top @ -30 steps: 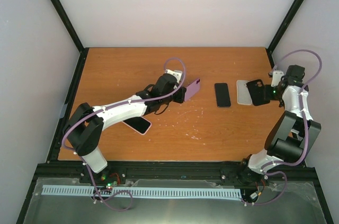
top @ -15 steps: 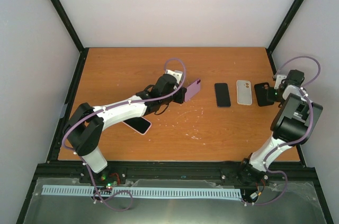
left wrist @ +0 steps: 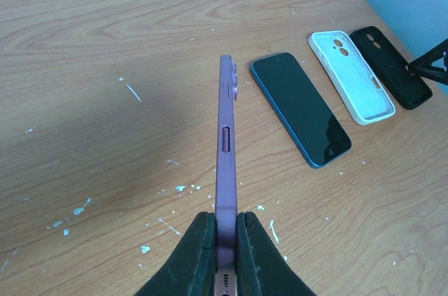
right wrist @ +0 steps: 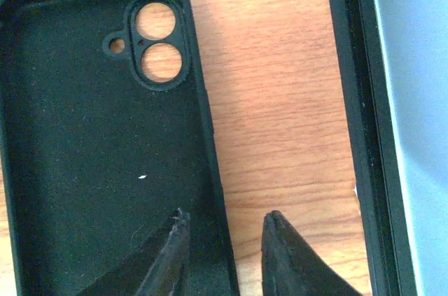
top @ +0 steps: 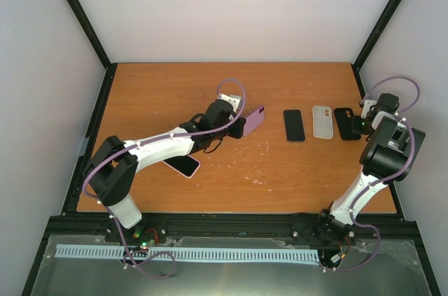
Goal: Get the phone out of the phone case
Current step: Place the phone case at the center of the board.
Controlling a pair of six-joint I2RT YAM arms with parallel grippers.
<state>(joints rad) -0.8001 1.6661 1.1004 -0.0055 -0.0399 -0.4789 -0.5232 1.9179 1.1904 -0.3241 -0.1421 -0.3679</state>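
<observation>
Purple phone (left wrist: 225,135), clamped in left hand (left wrist: 225,222)

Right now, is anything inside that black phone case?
No phone shows: the black case lies open side up, showing bare lining, with wood visible through its camera holes. Its lowest part is covered by the jaws or out of frame.

Matt black case (right wrist: 84,135) on scuffed wood-grain table (right wrist: 280,100)

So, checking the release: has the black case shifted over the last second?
Yes. The black case moved right: it overlapped the white case's right edge before, and now lies flat just clear of it.
</observation>
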